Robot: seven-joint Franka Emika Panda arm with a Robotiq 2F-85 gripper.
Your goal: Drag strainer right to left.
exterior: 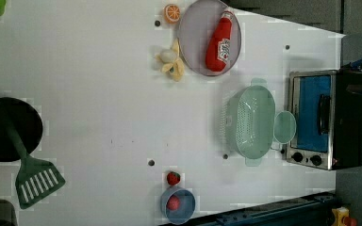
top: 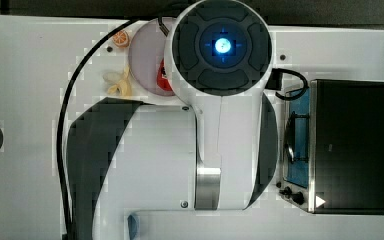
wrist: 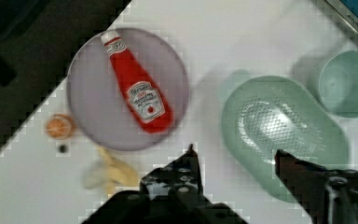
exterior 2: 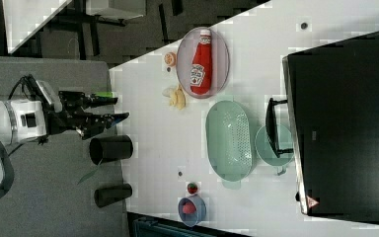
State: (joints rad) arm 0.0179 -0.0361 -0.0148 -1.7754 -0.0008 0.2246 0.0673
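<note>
Strainer (wrist: pixel 279 133) lies beneath the raised gripper (wrist: pixel 235 156), fingers spread, holding nothing.

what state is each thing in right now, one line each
strainer: upright on the table, empty, untouched
cup: upright, empty, against the strainer's rim
ketchup bottle: lying flat on the plate
toaster oven: door shut
banana: peeled open
blue bowl: holds one red piece
gripper: open, holding nothing, above the table
</note>
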